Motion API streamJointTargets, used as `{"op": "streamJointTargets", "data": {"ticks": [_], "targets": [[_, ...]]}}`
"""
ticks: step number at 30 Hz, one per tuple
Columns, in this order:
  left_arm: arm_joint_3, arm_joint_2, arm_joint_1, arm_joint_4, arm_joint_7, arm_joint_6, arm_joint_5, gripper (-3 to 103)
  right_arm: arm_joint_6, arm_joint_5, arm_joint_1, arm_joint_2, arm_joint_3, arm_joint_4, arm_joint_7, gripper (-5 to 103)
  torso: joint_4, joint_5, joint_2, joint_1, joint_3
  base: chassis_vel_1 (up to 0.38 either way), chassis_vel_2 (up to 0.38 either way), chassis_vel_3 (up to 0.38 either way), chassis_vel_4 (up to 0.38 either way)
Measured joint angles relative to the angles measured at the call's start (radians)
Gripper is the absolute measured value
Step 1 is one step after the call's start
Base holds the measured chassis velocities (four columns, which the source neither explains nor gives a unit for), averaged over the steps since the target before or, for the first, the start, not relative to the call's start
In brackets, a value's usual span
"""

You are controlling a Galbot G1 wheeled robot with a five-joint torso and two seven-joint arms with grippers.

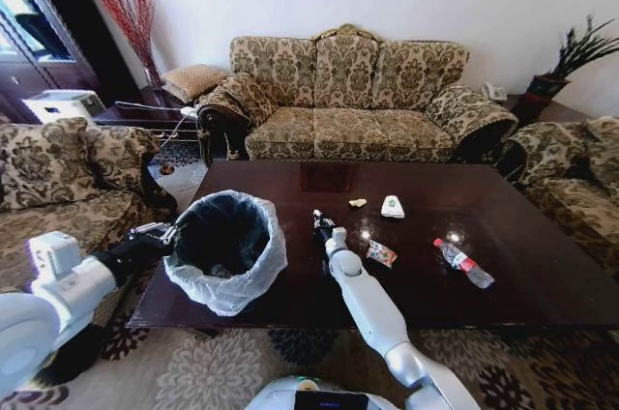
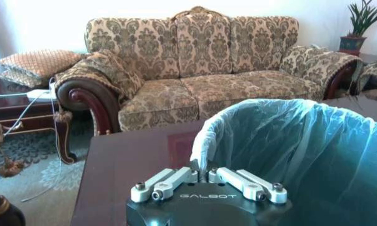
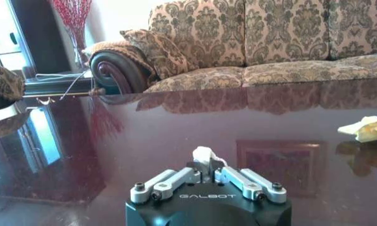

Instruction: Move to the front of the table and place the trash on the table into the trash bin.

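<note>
The trash bin, lined with a white bag, stands at the front-left corner of the dark table. My left gripper is shut on the bag's rim and shows as the left gripper in the left wrist view. My right gripper hangs low over the table's middle, just right of the bin. It is shut on a small white paper bit. On the table lie a crumpled paper, a white packet, a colourful wrapper and a red-capped bottle.
A patterned sofa stands behind the table, with armchairs at the left and right. A side table with cables is at the far left. Patterned carpet lies in front of the table.
</note>
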Motion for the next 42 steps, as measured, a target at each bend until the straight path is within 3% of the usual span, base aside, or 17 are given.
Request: {"op": "streamJointTargets", "data": {"ticks": [7,11,12,16,21,25,29,35,39,42], "targets": [[-0.020,0.015,0.011,0.001,-0.003,0.000,-0.014,1,0.034,0.033,-0.090,-0.047,0.020,0.184,-0.012,2,0.0000,0.0001,0.000,0.000,0.000,0.000,0.000,0.000,0.000],[-0.059,0.048,0.032,0.001,-0.011,0.001,-0.066,1,0.087,0.116,-0.208,-0.130,0.054,0.540,-0.045,2,-0.0002,0.0003,0.000,0.000,0.000,0.000,0.000,0.000,0.000],[-0.059,0.048,0.032,0.001,-0.011,0.001,-0.066,1,0.087,0.116,-0.208,-0.130,0.054,0.540,-0.045,2,-0.0002,0.0003,0.000,0.000,0.000,0.000,0.000,0.000,0.000],[-0.069,0.117,0.042,0.006,-0.020,0.007,-0.098,1,0.127,0.189,-0.267,-0.223,0.060,0.865,-0.099,2,-0.0003,0.0000,0.000,0.000,0.000,0.000,0.000,0.000,0.000],[-0.061,0.177,0.041,0.028,-0.035,0.020,-0.122,1,0.138,0.222,-0.295,-0.268,0.047,1.059,-0.153,2,-0.0002,0.0002,0.000,0.000,0.000,0.000,0.000,0.000,0.000],[-0.030,0.258,0.038,0.055,-0.052,0.029,-0.141,1,0.111,0.269,-0.383,-0.313,-0.011,1.293,-0.259,2,-0.0001,0.0000,0.000,0.000,0.000,0.000,0.000,0.000,0.000],[-0.009,0.280,0.023,0.057,-0.056,0.029,-0.145,1,0.103,0.258,-0.421,-0.324,-0.055,1.313,-0.287,2,-0.0002,-0.0001,0.000,0.000,0.000,0.000,0.000,0.000,0.000],[0.025,0.285,-0.009,0.025,-0.064,0.033,-0.150,1,0.114,0.099,-0.505,-0.335,-0.158,1.250,-0.335,2,-0.0001,0.0001,0.000,0.000,0.000,0.000,0.000,0.000,0.000],[0.023,0.272,-0.009,0.013,-0.063,0.033,-0.150,1,0.115,0.071,-0.508,-0.331,-0.185,1.238,-0.335,1,0.0000,0.0000,0.000,0.000,0.000,0.000,0.000,0.000,0.000],[0.016,0.253,-0.002,0.003,-0.059,0.033,-0.147,1,0.110,0.059,-0.500,-0.318,-0.199,1.233,-0.333,16,0.0001,0.0000,0.000,0.000,0.000,0.000,0.000,0.000,0.000]]}}
